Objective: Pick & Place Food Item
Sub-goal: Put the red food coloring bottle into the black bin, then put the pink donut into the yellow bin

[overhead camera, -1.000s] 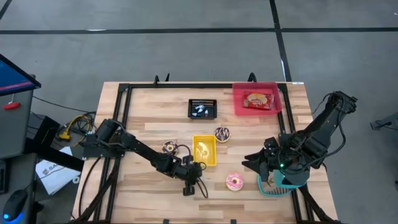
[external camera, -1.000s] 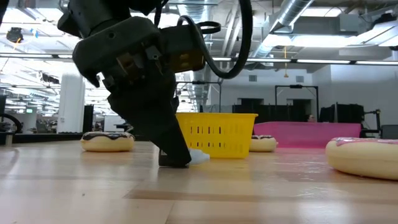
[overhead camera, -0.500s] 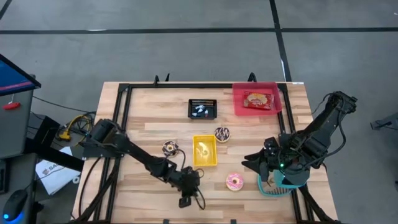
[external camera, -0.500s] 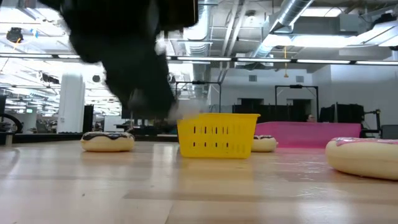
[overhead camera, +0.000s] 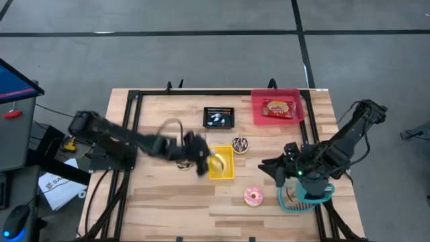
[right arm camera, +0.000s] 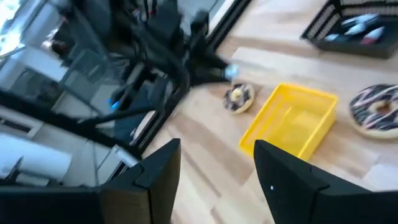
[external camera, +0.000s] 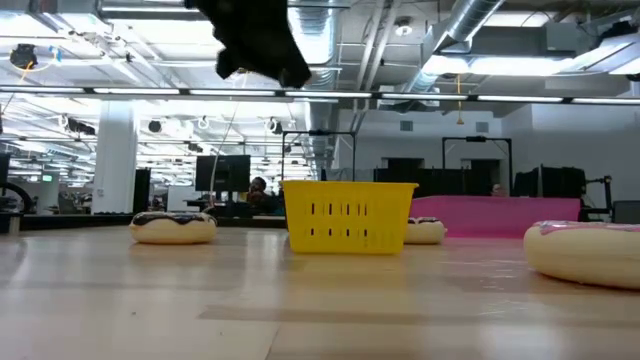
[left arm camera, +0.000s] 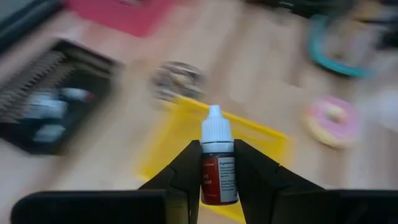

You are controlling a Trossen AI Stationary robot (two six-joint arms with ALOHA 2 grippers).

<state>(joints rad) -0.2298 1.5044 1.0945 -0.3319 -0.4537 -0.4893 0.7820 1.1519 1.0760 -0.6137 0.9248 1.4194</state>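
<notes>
Pinching a small dropper bottle [left arm camera: 218,163] upright (white cap up), the left gripper [left arm camera: 217,177] hangs just beside the yellow basket [overhead camera: 222,163], whose long axis runs away from the table's front edge.

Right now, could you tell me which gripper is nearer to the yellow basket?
The left. The left gripper, shut on a small dropper bottle, hangs at the yellow basket's left edge. The right gripper waits open, well off to the basket's right.

Yellow basket [right arm camera: 292,127] between two chocolate donuts [right arm camera: 239,98].
</notes>
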